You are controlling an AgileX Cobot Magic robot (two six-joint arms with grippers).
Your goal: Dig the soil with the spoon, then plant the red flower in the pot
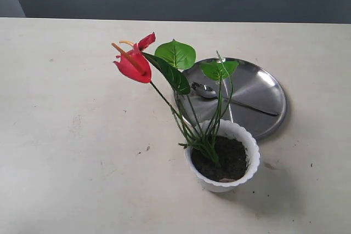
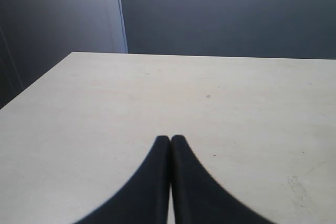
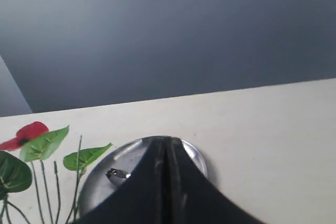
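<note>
The red flower [image 1: 133,63] stands planted in the pot [image 1: 250,160], its green stems rooted in the soil [image 1: 230,160] and leaning away from the steel plate [image 1: 263,97] just behind the pot on the tabletop [image 1: 71,135]. The spoon [image 1: 204,90] lies on the plate, bowl toward the leaves. Neither tool appears in the exterior view. Left tool [image 2: 170,139]: clenched, fingertips pressed together with nothing between them, above bare tabletop. Right tool [image 3: 167,141]: likewise clenched and empty; the plate and spoon bowl [image 3: 118,173] lie just beyond its tips, and the flower's leaves and one bloom lie off to one side.
</note>
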